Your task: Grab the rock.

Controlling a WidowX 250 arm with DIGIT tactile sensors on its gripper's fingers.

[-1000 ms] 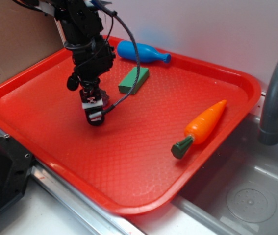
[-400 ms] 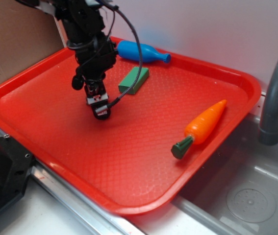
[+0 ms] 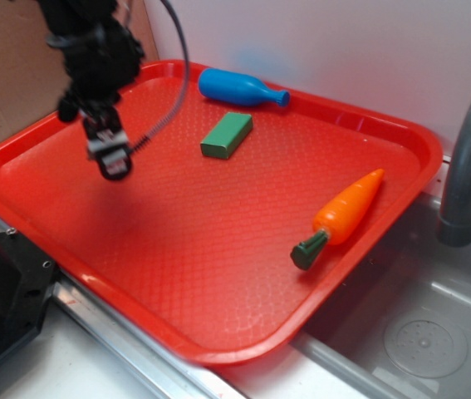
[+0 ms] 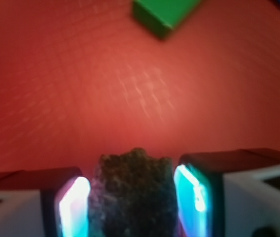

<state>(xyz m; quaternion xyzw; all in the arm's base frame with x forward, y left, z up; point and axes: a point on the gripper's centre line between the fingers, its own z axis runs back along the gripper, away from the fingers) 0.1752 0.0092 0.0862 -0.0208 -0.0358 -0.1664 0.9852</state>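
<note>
Clamped between the gripper's (image 4: 132,207) two pads, the rock (image 4: 132,192) sits dark and pitted, with one glowing pad (image 4: 75,207) pressed against each side of it. Seen from the exterior, the gripper (image 3: 112,162) hangs lifted above the red tray (image 3: 218,274), toward the tray's 9 o'clock side. A green block (image 3: 227,135) lies near 12 o'clock, a blue bottle (image 3: 239,87) just beyond it, and a toy carrot (image 3: 343,216) rests at 3 o'clock.
</note>
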